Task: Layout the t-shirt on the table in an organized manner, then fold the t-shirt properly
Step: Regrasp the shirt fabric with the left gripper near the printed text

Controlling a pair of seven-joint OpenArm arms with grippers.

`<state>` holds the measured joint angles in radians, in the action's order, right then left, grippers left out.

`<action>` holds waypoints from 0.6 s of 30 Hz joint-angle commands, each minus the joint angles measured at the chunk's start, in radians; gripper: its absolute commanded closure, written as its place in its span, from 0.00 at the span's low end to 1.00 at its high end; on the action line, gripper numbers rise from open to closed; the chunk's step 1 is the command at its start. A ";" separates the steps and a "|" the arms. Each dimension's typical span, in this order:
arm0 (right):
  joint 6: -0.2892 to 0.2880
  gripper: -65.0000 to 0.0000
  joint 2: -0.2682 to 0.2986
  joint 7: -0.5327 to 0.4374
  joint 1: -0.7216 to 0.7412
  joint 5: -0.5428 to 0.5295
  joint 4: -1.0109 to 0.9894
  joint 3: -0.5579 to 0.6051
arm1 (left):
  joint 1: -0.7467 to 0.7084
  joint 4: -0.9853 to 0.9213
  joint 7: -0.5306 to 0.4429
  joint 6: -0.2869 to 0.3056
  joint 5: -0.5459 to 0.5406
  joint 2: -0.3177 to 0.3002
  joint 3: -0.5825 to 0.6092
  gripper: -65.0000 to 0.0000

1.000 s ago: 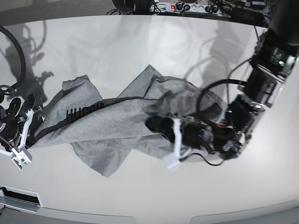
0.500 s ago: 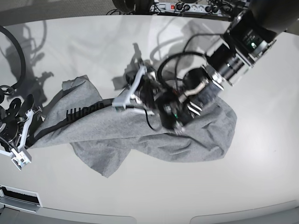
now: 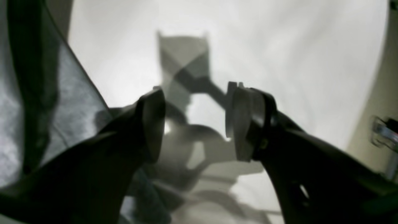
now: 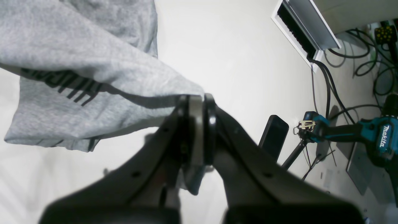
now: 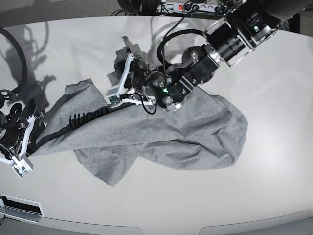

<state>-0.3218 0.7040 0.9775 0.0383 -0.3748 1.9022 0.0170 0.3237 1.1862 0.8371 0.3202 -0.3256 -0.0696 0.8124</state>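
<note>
While your right gripper pinches the heather-grey knit t-shirt crumpled mid-way on the glossy white table, lower your wide-open, empty left gripper onto a hem and pull outward.

Your base view looks steeply down from high at the near edge of the table, taking in nearly the whole top, both arms and the grey t-shirt spread across the middle. Your left wrist camera sits just behind the left gripper, very close and blurred, facing along its parted fingers toward bare tabletop, with cloth at its left edge. Your right wrist camera rides behind the right gripper, facing past its closed tips over the table edge to cables and a cordless drill beyond. All three views share the shirt and the white top.
</note>
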 commanded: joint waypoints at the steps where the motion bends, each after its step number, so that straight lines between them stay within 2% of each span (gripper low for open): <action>1: 0.008 1.00 0.022 -0.016 0.020 0.008 0.013 -0.012 | -0.008 0.001 0.029 -0.029 0.068 0.002 0.000 0.44; 4: 0.009 1.00 0.022 -0.016 0.020 0.008 0.013 -0.012 | -0.028 0.000 0.023 -0.075 0.163 0.004 0.000 0.44; 9: 0.009 1.00 0.022 -0.016 0.020 0.008 0.013 -0.012 | -0.030 0.000 0.040 -0.159 0.253 0.003 -0.002 0.44; 12: 0.008 1.00 0.022 -0.017 0.020 0.008 0.013 -0.012 | -0.029 0.000 0.082 -0.180 0.286 0.003 -0.002 0.44; 16: 0.008 1.00 0.022 -0.017 0.020 0.008 0.013 -0.012 | -0.030 0.000 0.152 -0.179 0.307 0.003 -0.002 0.44; 18: 0.008 1.00 0.022 -0.016 0.020 0.008 0.013 -0.012 | -0.030 0.000 0.198 -0.175 0.354 0.003 -0.002 0.44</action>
<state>-0.3218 0.7036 0.9771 0.0387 -0.3752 1.9022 0.0170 0.2943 1.1992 0.9100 0.1547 -0.0628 -0.0433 0.8112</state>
